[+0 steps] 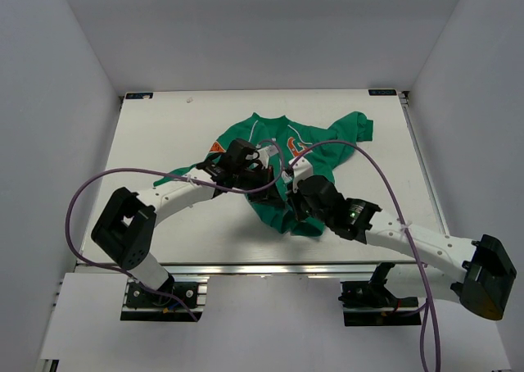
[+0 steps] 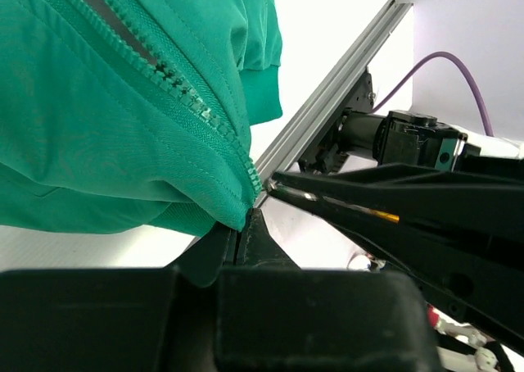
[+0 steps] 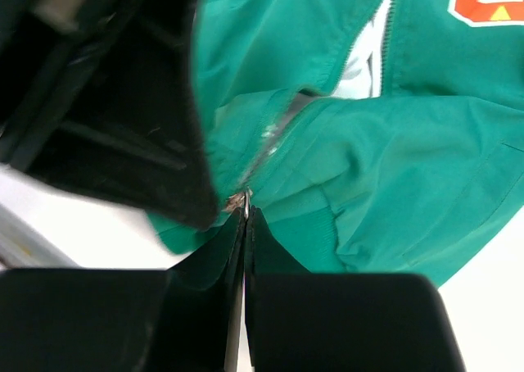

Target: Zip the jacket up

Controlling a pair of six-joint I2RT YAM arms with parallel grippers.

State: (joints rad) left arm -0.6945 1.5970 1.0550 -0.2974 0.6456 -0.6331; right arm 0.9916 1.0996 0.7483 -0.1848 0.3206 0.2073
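Note:
The green jacket (image 1: 340,131) lies crumpled at the middle of the table, its orange chest logo (image 1: 296,148) facing up. My left gripper (image 2: 241,226) is shut on the hem corner at the bottom end of the zip teeth (image 2: 188,89). My right gripper (image 3: 244,211) is shut on a thin metal zip pull at that same lower end. The two grippers meet tip to tip, left gripper (image 1: 264,172) and right gripper (image 1: 288,183), over the jacket's lower front. Higher up the zip stands apart, and pale lining (image 3: 364,61) shows between the green jacket (image 3: 393,159) fronts.
An aluminium rail (image 1: 270,267) runs along the table's near edge. Purple cables (image 1: 385,175) loop over both arms. White walls enclose the table on the left, right and back. The left gripper's dark body (image 3: 123,102) fills the upper left of the right wrist view.

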